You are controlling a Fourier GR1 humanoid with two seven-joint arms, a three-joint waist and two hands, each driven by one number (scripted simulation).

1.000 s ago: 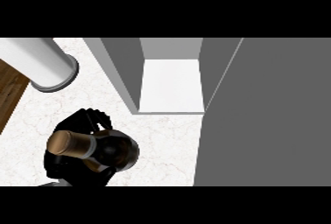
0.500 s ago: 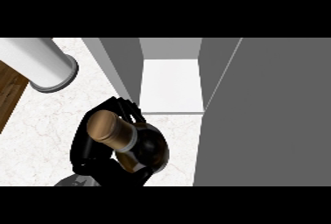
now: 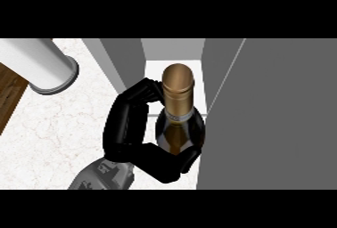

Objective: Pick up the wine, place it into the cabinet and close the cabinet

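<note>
The wine bottle (image 3: 178, 89) has a gold foil top and a dark body. It is held up off the counter, tilted, its neck lying over the mouth of the open cabinet (image 3: 153, 71). My left hand (image 3: 121, 129) is shut on the bottle from its left side, fingers round the far side and thumb across the near side. The hand hides the bottle's lower part. The open cabinet door (image 3: 276, 116) fills the right of the view as a large grey panel, right beside the bottle. My right hand does not show.
A white cylinder (image 3: 39, 62) stands at the back left on the marble counter (image 3: 52, 133). A strip of brown wood (image 3: 10, 98) runs along the left edge. The cabinet's grey side wall (image 3: 121, 58) stands left of the opening.
My left hand has carried the bottle up and to the right, from the counter's lower left to the cabinet's opening. The bottle now shows larger and closer.
</note>
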